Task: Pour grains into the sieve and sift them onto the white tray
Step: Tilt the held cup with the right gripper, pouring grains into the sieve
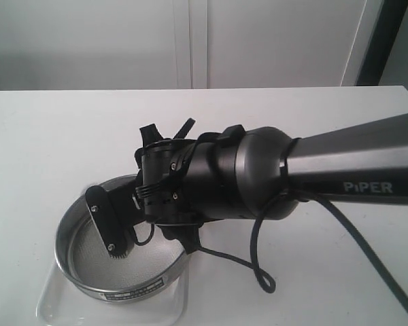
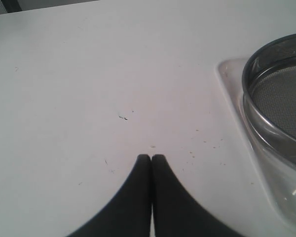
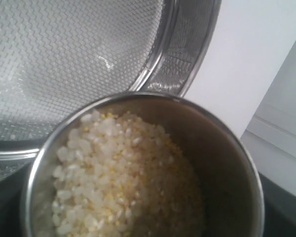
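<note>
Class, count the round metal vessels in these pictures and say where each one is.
2. The sieve sits on the white tray; the steel cup, holding grains, is held just over the sieve's rim. The arm may hide others.

Round metal sieve (image 1: pixel 98 265), fine mesh bottom, sits upright in the white tray (image 1: pixel 58 309); mixed yellow and whitish grains (image 3: pixel 123 177) fill a steel cup (image 3: pixel 227 163) above its rim
</note>
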### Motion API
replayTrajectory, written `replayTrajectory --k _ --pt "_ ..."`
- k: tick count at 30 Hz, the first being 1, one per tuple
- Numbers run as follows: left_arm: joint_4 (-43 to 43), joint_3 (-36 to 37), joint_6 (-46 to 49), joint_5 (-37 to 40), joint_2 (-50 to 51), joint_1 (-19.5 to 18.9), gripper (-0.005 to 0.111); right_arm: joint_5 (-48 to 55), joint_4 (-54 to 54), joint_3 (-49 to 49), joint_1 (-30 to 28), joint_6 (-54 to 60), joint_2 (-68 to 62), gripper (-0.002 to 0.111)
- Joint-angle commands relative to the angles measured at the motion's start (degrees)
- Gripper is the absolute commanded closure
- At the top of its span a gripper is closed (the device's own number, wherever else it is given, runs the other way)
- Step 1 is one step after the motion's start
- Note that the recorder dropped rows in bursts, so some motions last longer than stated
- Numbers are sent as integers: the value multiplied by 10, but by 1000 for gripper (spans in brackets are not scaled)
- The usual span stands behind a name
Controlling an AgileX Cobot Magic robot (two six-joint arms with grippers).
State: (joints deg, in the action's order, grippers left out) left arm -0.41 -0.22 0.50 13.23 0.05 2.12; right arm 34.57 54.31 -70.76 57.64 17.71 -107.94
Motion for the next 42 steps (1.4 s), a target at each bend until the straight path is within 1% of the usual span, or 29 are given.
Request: replayTrajectory --k 1,5,18,21,27,33,38,42 --pt "-6 2 -5 1 -1 3 107 11 33 -15 5 5 4 108" --pt "-6 2 -5 1 -1 3 107 22 40 -14 11 50 4 108" --pt "-6 2 -5 1 -1 3 107 42 83 -14 12 51 1 108" --pt "-6 2 -5 1 -1 3 107 67 99 -23 17 51 -21 108" --pt "-6 2 -5 1 -1 3 107 64 107 -41 30 51 -42 108" --pt "-6 2 -5 1 -1 3 107 67 119 -46 30 55 -48 108" --pt "-6 2 -5 1 -1 3 107 103 141 -46 36 79 -52 108" --pt "-6 2 -5 1 -1 3 107 112 149 -46 46 78 -59 108"
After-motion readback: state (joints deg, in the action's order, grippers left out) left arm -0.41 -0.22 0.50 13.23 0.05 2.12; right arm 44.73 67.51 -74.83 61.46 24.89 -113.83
